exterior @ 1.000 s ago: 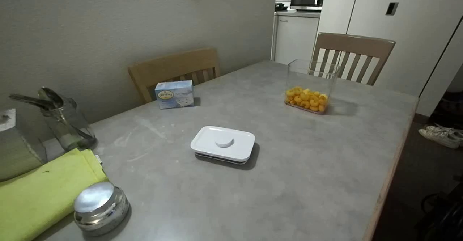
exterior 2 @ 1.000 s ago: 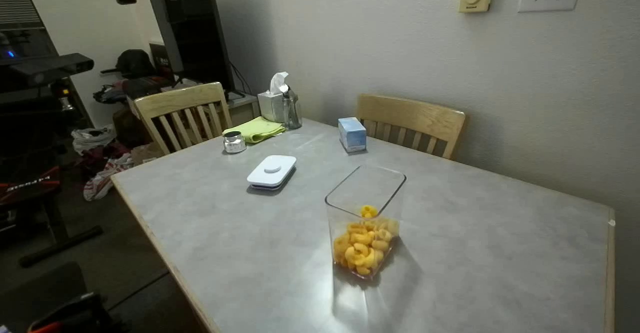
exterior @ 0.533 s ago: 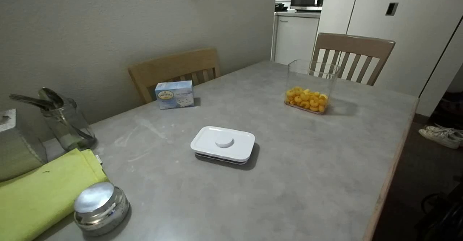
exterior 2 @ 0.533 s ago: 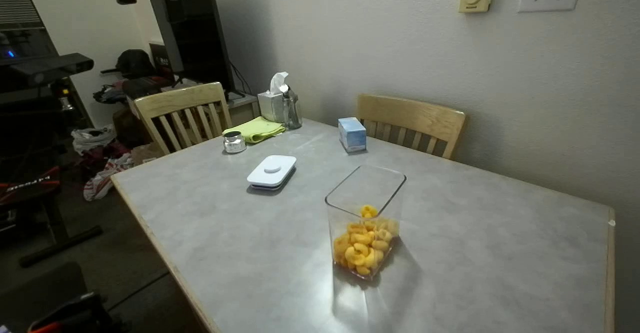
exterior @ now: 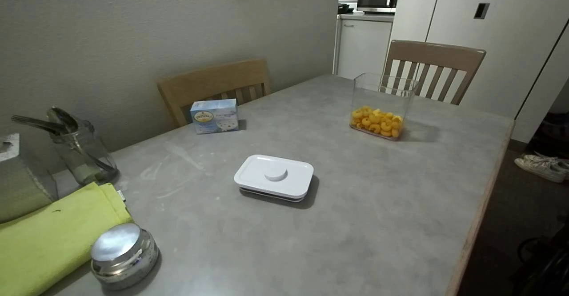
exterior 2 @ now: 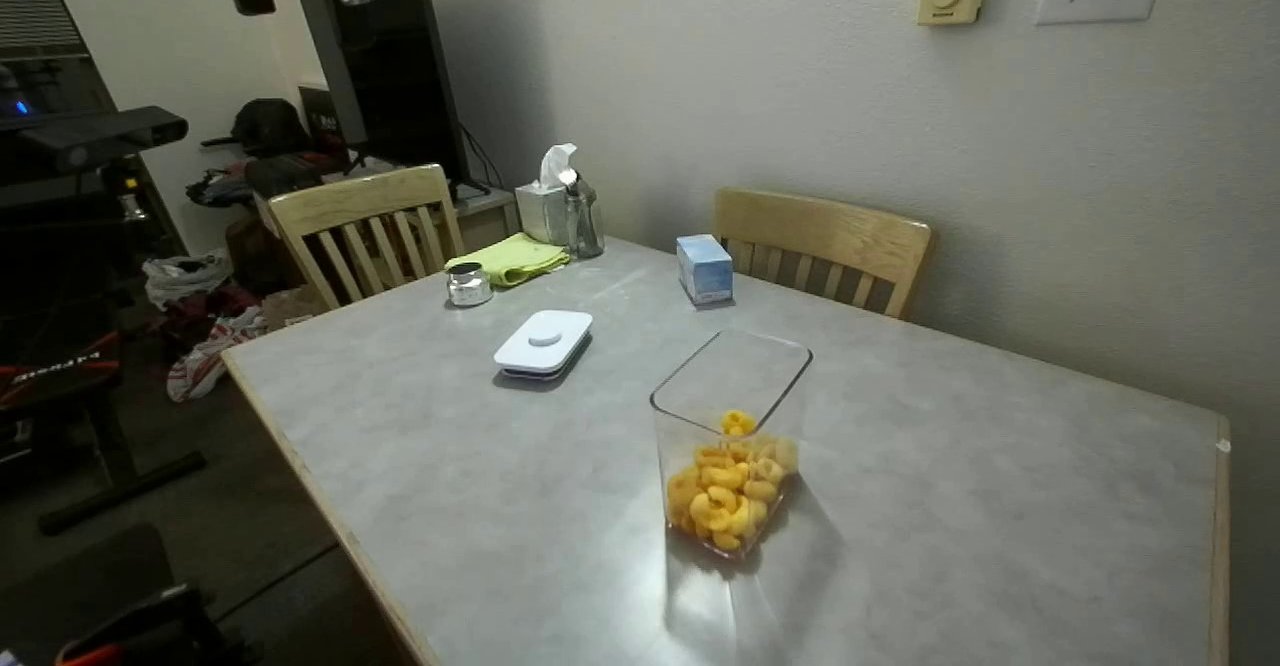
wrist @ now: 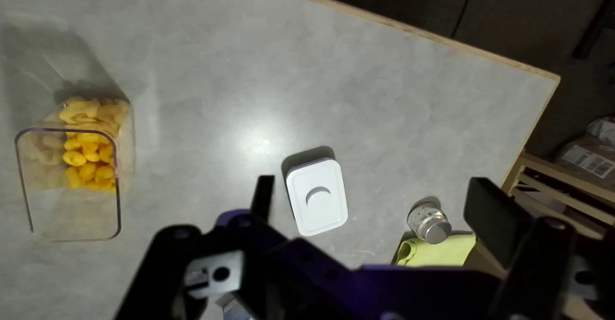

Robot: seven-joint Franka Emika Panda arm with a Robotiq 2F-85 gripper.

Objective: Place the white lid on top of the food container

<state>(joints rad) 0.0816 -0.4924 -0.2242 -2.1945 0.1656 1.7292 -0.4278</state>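
Lid (exterior: 251, 176), knob (exterior: 275, 172) uppermost, resting on the worktop (exterior: 378, 225) well apart from the open container (exterior: 380, 98), which holds yellow pieces (exterior: 377, 122). End effector (wrist: 372, 192) above the worktop, fingers (wrist: 495, 221) spread wide; in the wrist view the lid appears between them. Box (exterior: 216, 117) near a chair (exterior: 215, 78); metal jar (exterior: 124, 258) beside the cloth (exterior: 58, 238).
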